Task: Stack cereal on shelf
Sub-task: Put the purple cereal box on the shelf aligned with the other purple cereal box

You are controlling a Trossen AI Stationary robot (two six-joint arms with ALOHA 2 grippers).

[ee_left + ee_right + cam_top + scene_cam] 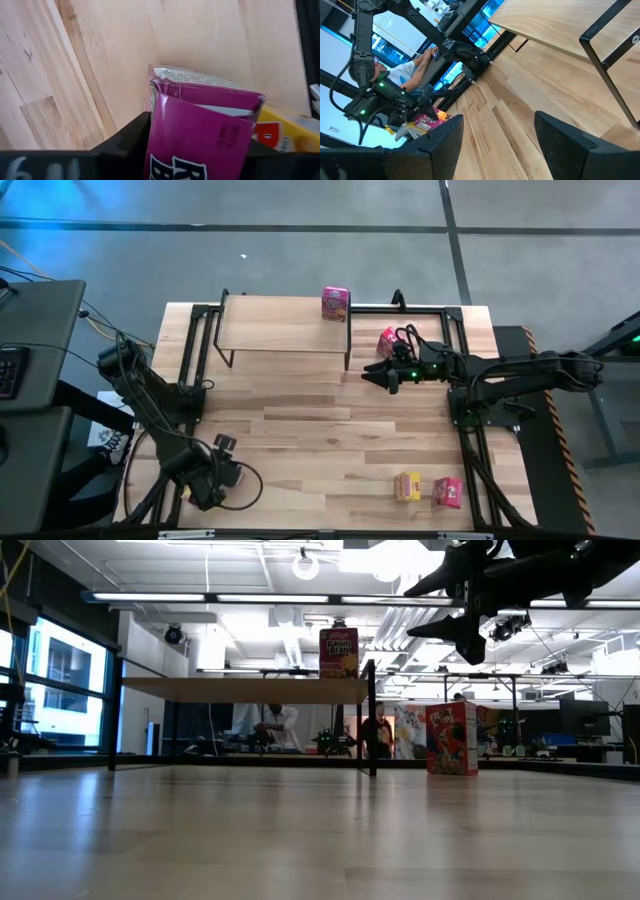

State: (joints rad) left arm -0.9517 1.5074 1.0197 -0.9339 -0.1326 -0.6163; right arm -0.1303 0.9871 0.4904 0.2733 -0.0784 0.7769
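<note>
Left gripper (207, 492) at near-left table corner, fingers either side of magenta cereal box (200, 130), closing; firm grip not confirmed. Yellow box (287, 132) just beside.

Right gripper (372, 374) open, empty, hovering beside shelf (270, 330).

Pick-up step; next: secure, lift, carry to shelf.

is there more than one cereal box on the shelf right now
No, the high view shows a single pink cereal box standing on the shelf, near its right end.
</note>
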